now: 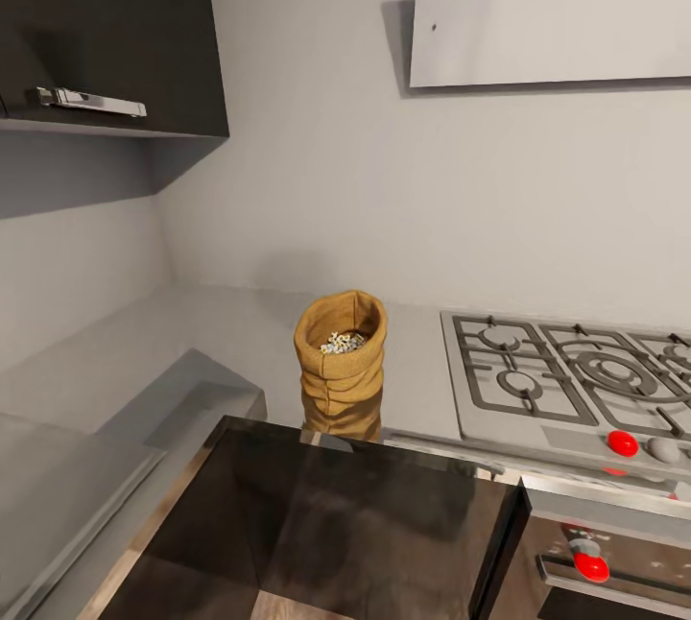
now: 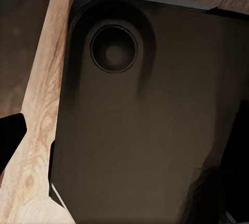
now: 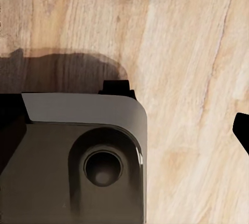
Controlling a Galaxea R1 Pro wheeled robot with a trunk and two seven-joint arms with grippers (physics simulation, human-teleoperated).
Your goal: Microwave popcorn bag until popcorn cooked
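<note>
In the head view the popcorn bag [image 1: 341, 359] stands upright on the countertop [image 1: 192, 342], near its front edge and just left of the gas hob [image 1: 566, 375]. It is a mustard-tan sack with wrinkled sides and a rolled rim; its long axis is vertical and its open mouth faces up, tipped a little toward the camera. Inside lies a small heap of whitish popcorn [image 1: 342, 343]. Its reflection shows on the grey slab below it. Dark glossy cabinet fronts [image 1: 317, 524] fill the near part, a dark wall cabinet [image 1: 106, 25] hangs at far left, and a flat white hood [image 1: 552, 6] is above the hob. Red knobs [image 1: 622, 443] sit at the hob's near edge.

The left wrist view looks down on the robot's dark base [image 2: 145, 120], with a round recess, over a light wood floor [image 2: 41, 104]. Whether the left gripper is open or closed cannot be told, nor how the bag lies relative to it.

The right wrist view shows a corner of the same dark base [image 3: 78, 156] and wood floor [image 3: 192, 78]; the right gripper's state cannot be told either.
</note>
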